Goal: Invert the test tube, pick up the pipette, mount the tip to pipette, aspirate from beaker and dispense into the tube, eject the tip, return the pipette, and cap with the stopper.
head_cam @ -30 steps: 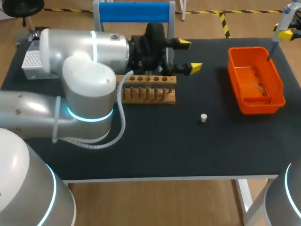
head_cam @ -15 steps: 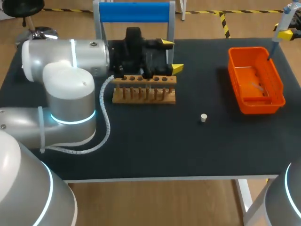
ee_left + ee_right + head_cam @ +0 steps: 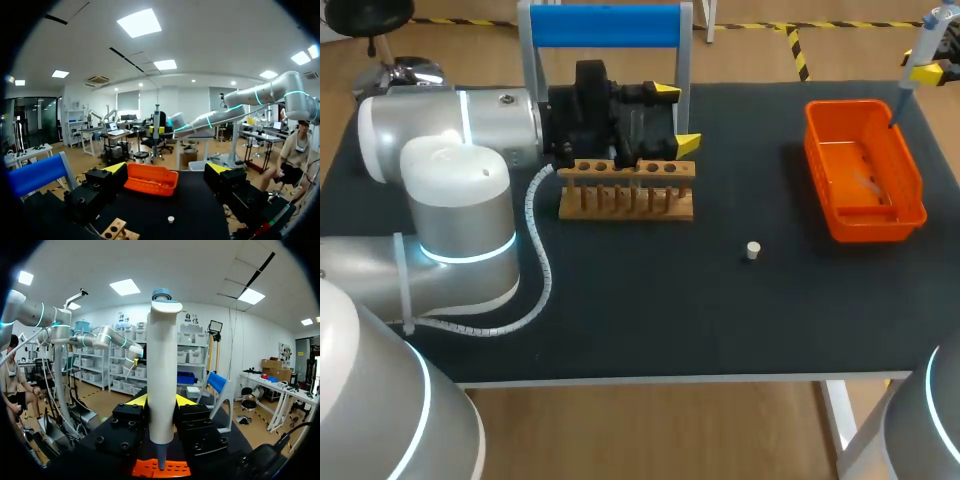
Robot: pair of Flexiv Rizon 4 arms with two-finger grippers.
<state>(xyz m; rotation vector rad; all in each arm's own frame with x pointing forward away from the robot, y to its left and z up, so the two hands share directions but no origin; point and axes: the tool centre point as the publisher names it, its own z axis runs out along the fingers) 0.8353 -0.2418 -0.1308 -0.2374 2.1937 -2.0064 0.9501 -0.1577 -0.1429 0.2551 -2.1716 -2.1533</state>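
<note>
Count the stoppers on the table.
1. The stopper lies loose on the black table, between the wooden rack and the orange bin, touching neither. Another could be hidden behind the left arm.

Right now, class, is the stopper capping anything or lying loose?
Loose: the stopper lies on the table, apart from the wooden rack.

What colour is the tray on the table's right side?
The tray is bright orange, clearest in the head view.
</note>
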